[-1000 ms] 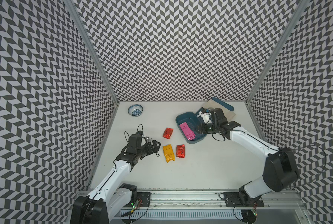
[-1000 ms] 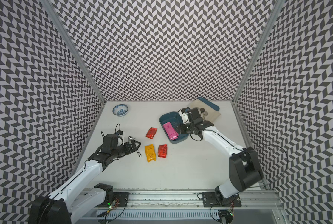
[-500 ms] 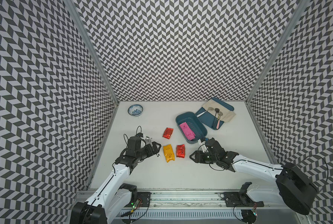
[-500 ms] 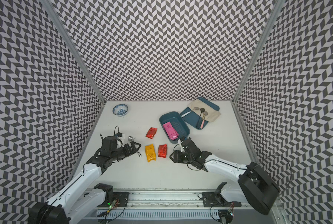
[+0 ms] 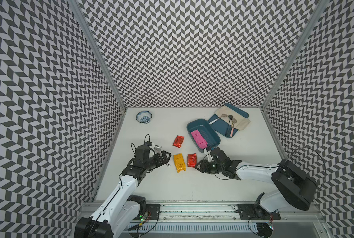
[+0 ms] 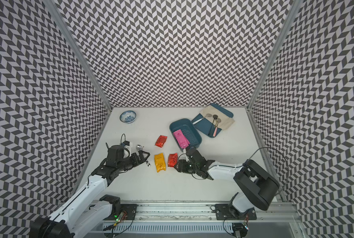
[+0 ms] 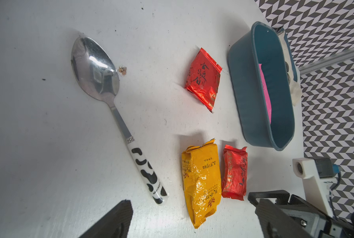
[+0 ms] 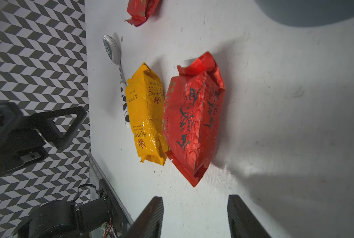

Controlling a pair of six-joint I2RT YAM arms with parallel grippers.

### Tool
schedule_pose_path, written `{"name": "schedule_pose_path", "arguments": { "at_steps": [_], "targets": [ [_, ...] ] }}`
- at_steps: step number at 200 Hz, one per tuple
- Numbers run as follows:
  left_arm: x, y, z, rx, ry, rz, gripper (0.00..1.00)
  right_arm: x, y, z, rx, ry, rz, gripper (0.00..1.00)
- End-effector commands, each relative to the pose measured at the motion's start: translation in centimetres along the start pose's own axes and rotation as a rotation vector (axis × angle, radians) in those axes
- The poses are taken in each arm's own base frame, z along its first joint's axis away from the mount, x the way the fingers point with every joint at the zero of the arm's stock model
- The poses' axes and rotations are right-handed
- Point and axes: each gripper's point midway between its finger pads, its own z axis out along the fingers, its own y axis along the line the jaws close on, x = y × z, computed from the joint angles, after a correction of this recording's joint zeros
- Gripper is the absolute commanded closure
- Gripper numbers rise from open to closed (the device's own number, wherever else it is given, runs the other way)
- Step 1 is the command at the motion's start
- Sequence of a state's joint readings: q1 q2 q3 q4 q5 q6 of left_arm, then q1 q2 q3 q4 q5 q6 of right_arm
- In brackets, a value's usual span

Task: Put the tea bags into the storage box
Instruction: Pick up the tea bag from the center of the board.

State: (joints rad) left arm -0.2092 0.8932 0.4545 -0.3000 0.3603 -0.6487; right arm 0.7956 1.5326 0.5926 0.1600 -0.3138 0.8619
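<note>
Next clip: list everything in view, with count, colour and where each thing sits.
box: 1, dark teal, mid-table
pink sachet: at least 1 visible, pink, inside box
red sachets: 2, red, on table; one left of box, one nearer the arms
yellow sachet: 1, yellow-orange, beside nearer red sachet
patterned spoon: 1, steel, black-and-white handle, by left arm
bowl: 1, blue-and-white, back left
tray: 1, teal, back right, beside box
cloth: 1, beige, on tray
tray spoons: 3, mixed colours, on tray
left arm: white-black, jaws open, empty
right arm: white-black, jaws open, short of nearer red sachet
</note>
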Motion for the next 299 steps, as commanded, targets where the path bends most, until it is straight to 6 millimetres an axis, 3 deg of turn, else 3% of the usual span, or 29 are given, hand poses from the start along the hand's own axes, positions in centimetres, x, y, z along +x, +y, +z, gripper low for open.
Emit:
{"name": "schedule_pose_path", "arguments": {
  "at_steps": [1,70,122,179,200,228,299],
  "targets": [
    [-0.1,-0.1,-0.1,0.006,-0.012,0.011,0.00,-1.0,1.6,0.7,-0.046,-0.015,-0.022,0.46],
    [-0.2,-0.2,-0.2,0.007,-0.016,0.014,0.00,-1.2,1.1,2.3,-0.025,0.005,-0.023,0.53],
    [-0.2,-0.3,-0.2,0.008,-0.016,0.015,0.00,-1.3,0.8,3.0,-0.017,0.009,-0.022,0.69],
    [-0.2,-0.3,-0.3,0.011,-0.019,0.017,0.00,-1.3,1.0,2.8,-0.022,0.005,-0.026,0.93],
    [-0.3,-0.3,-0.3,0.011,-0.024,0.017,0.00,-1.6,1.6,2.3,-0.034,-0.005,-0.037,1.00],
    [-0.4,-0.3,-0.3,0.009,-0.028,0.019,0.00,-2.0,2.7,1.0,-0.043,-0.026,-0.072,1.00],
    [-0.7,-0.1,-0.3,-0.007,-0.040,0.017,0.00,-4.2,8.3,-3.8,-0.068,-0.069,-0.257,1.00]
  ]
}}
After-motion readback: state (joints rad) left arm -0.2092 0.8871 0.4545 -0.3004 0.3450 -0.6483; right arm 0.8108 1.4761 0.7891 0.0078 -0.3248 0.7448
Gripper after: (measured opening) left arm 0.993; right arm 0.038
